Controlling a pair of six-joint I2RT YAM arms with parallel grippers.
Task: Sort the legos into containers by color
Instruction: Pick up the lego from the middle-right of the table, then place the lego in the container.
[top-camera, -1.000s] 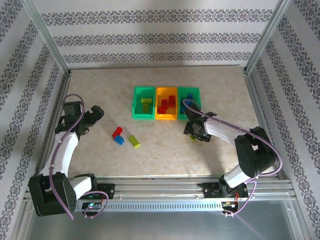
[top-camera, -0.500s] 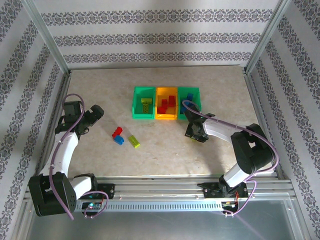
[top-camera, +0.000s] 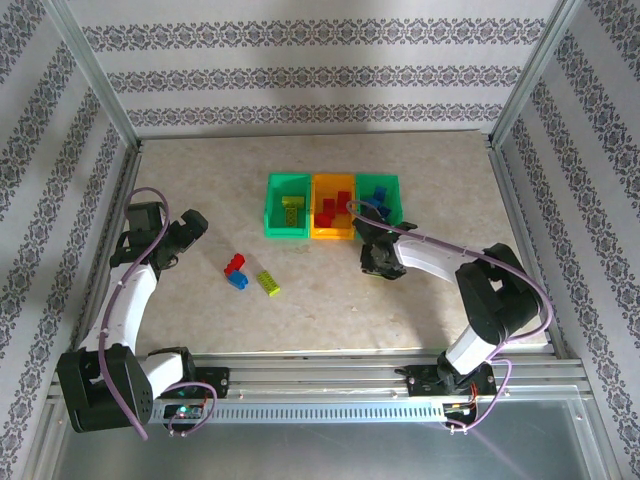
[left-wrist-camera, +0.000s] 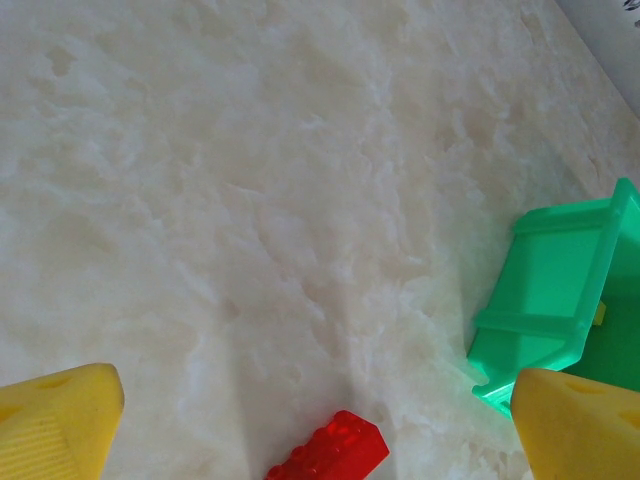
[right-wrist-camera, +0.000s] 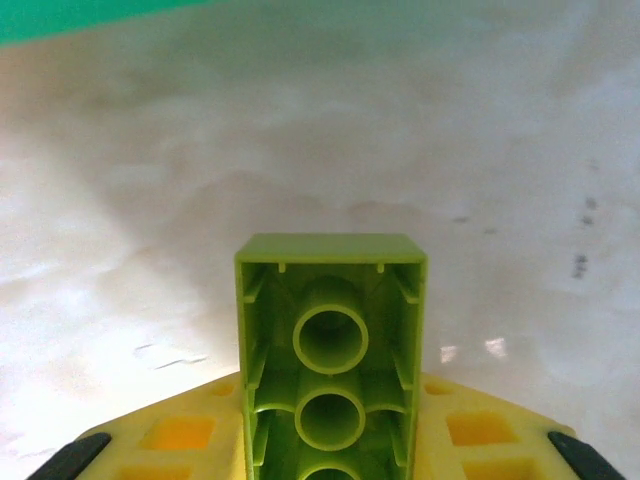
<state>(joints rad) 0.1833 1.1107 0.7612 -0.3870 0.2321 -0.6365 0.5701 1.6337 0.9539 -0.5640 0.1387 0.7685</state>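
Observation:
The containers stand in a row: a green bin (top-camera: 275, 215) with yellow-green legos, an orange bin (top-camera: 318, 225) with red ones, a green bin (top-camera: 392, 190) with blue ones. My right gripper (top-camera: 372, 262) is low over the table just in front of the orange and right green bins. It is shut on a yellow-green brick (right-wrist-camera: 330, 340), whose hollow underside faces the wrist camera. At the left my left gripper (top-camera: 190, 232) stands open and holds nothing, its yellow fingers (left-wrist-camera: 60, 420) wide apart above a red brick (left-wrist-camera: 328, 452).
A red brick (top-camera: 235, 264), a blue brick (top-camera: 238, 281) and a yellow-green brick (top-camera: 268, 283) lie together on the table left of centre. The left green bin's corner (left-wrist-camera: 555, 300) is in the left wrist view. Metal frame posts and patterned walls border the table.
My right gripper has shut on the yellow-green brick and shifted a little left, toward the front of the bins. The left arm has not moved.

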